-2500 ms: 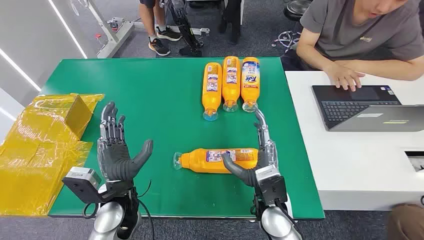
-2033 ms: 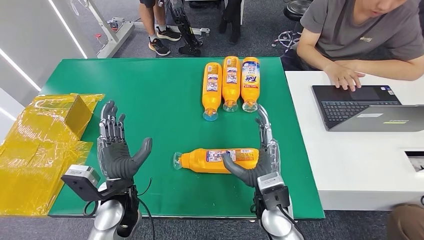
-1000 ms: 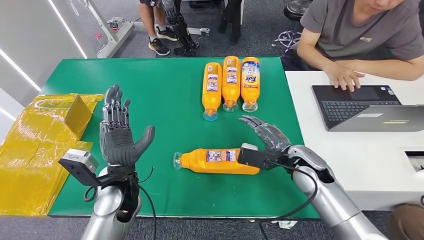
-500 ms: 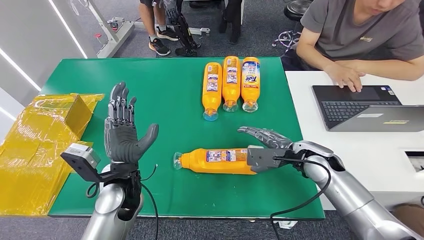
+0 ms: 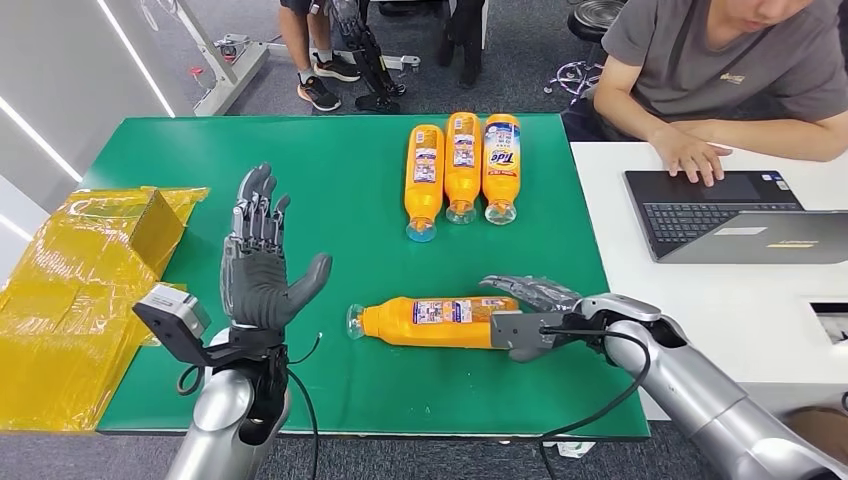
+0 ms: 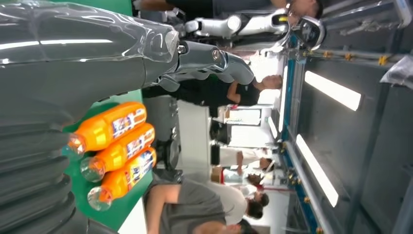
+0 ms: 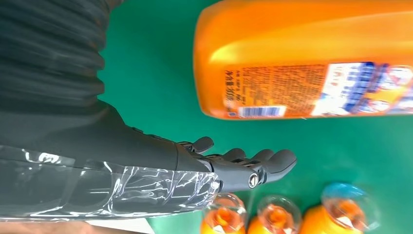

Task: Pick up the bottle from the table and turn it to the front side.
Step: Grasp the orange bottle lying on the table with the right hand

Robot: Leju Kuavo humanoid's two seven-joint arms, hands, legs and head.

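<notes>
Bottle: orange, lying on its side on the green desk, clear cap end pointing toward the left robot hand, base toward the right robot hand; a small-print label with a barcode faces up.
Right robot hand: at the bottle's base end, palm turned sideways, fingers stretched out flat and apart above the desk on the bottle's far side; it holds nothing. In the right wrist view its dark fingers lie between the bottle and the row of three, with green desk showing between them and the bottle.
Left robot hand: raised upright off the bottle's cap end, well apart from it, palm facing the bottle, fingers spread and thumb out; it holds nothing.
Three other orange bottles: side by side, touching, on the desk beyond the lying bottle, caps pointing back toward it; the one nearest the white desk shows a front label.
Yellow plastic wrapping: crumpled at the desk's edge, beyond the left robot hand from the bottle.
White desk: beside the green desk on the bottle's base side, carrying a laptop.
Person: seated behind the laptop, one hand on its keyboard.
</notes>
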